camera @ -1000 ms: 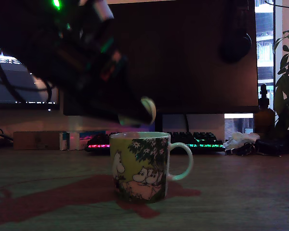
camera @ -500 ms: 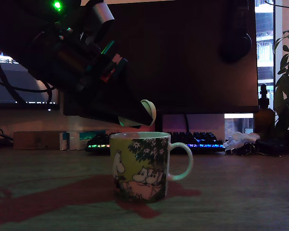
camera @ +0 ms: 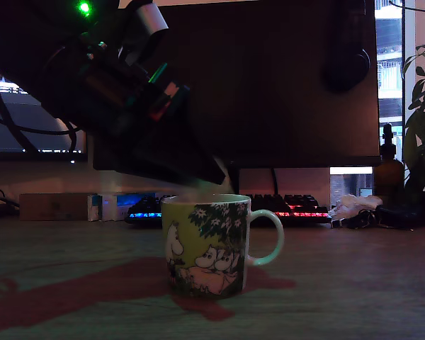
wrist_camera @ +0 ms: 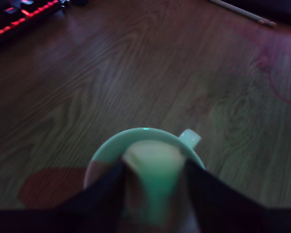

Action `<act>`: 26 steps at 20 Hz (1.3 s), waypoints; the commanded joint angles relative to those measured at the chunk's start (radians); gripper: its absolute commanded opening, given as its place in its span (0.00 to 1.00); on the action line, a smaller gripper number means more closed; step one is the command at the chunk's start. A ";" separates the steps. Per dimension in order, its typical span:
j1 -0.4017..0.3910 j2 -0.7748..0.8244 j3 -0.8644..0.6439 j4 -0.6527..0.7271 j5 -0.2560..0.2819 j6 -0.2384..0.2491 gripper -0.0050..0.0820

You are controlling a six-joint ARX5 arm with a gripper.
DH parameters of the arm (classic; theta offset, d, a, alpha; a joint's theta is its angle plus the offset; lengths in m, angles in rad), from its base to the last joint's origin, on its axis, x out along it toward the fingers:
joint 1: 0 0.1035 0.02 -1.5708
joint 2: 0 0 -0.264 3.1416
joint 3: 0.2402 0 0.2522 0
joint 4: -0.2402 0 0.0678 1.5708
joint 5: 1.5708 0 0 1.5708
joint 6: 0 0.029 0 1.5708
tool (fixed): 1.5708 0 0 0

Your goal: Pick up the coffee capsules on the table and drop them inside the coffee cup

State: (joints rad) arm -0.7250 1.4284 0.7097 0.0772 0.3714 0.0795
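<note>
We record the table (camera: 354, 283), a dark wood-grain surface, bearing a keyboard (camera: 290, 210) with lit keys along its far side. The coffee cup (camera: 205, 244) stands upright on the table, its handle toward the exterior view's right. The gripper (wrist_camera: 154, 180) hangs tilted directly over the cup's mouth. Its two dark fingers (wrist_camera: 104, 187) are opening and letting go of one coffee capsule (wrist_camera: 153, 167), which drops into the cup; the capsule appears blurred in both views.
</note>
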 commanded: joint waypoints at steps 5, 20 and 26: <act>-0.002 -0.003 0.000 0.009 0.002 0.007 0.82; -0.002 -0.080 0.011 -0.068 -0.021 -0.023 0.03; 0.016 -0.107 0.009 -0.069 -0.051 -0.023 0.03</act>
State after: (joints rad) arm -0.7158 1.3434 0.7109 0.0013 0.3195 0.0601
